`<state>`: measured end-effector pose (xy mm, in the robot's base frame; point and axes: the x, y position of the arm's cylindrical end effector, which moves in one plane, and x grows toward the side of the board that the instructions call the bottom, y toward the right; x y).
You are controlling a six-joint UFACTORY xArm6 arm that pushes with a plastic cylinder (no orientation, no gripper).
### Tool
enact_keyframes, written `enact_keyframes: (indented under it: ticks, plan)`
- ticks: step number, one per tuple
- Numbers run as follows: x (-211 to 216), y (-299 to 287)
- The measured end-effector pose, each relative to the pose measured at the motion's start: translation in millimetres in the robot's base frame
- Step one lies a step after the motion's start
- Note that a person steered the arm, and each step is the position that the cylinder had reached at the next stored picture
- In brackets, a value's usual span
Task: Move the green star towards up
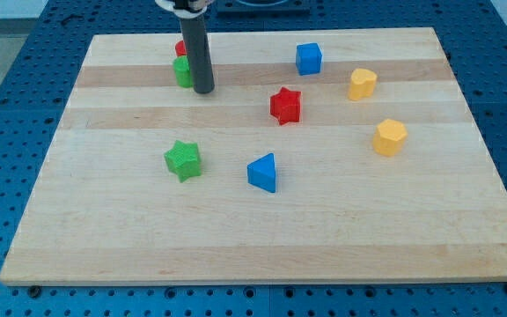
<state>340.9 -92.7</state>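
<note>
The green star (183, 160) lies on the wooden board (262, 238), left of centre. My tip (203, 90) rests on the board near the view's top left, well above the green star and slightly to its right. The rod stands just right of a green block (182, 73) and partly hides it. A red block (180, 47) sits right behind that green block, mostly hidden.
A red star (285, 105) lies near the centre. A blue triangle (263, 173) lies right of the green star. A blue cube (308, 58) sits at the top. Two yellow blocks (363, 84) (391, 137) sit at the right.
</note>
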Motion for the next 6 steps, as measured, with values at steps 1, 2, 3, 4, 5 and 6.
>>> enact_keyframes:
  ticks: [1,2,3,4,5,6]
  plan:
    - [42,6]
    - [80,10]
    - [108,11]
    - [137,5]
    - [163,4]
    - [198,-2]
